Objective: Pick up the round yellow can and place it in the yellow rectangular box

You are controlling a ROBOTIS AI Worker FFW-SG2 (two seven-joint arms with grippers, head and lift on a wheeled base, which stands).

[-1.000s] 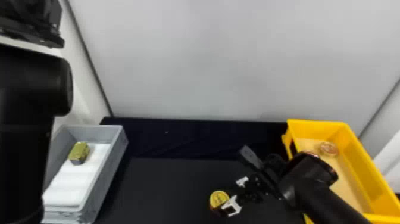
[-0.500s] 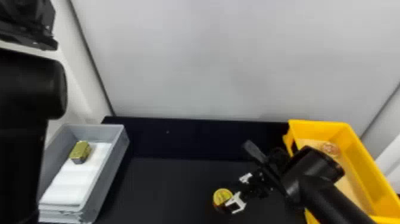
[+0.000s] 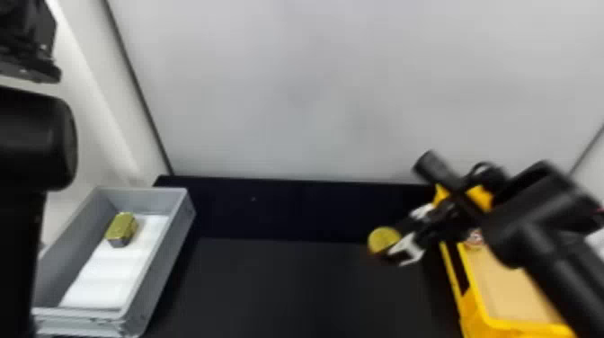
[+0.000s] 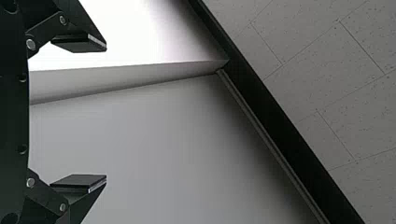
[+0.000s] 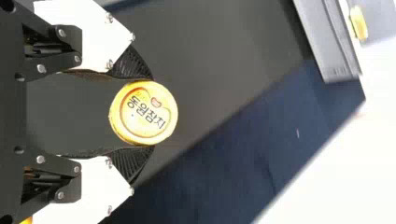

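Observation:
My right gripper is left of the yellow box in the head view, shut on the round yellow can, which hangs above the black table. The right wrist view has the can lid toward the camera, pinched between the two ridged tips of the right gripper. My left arm stands at the far left of the head view, its gripper raised high at the top left corner. In the left wrist view that left gripper is open with nothing between its fingers.
A grey bin at the left holds a rectangular yellow-green can on a white sheet. Another round can lies inside the yellow box, partly behind the right arm. A pale wall rises behind the table.
The right arm has carried the round can up and toward the back of the table, closer to the yellow box. The head view has not shifted. My left arm shows little change.

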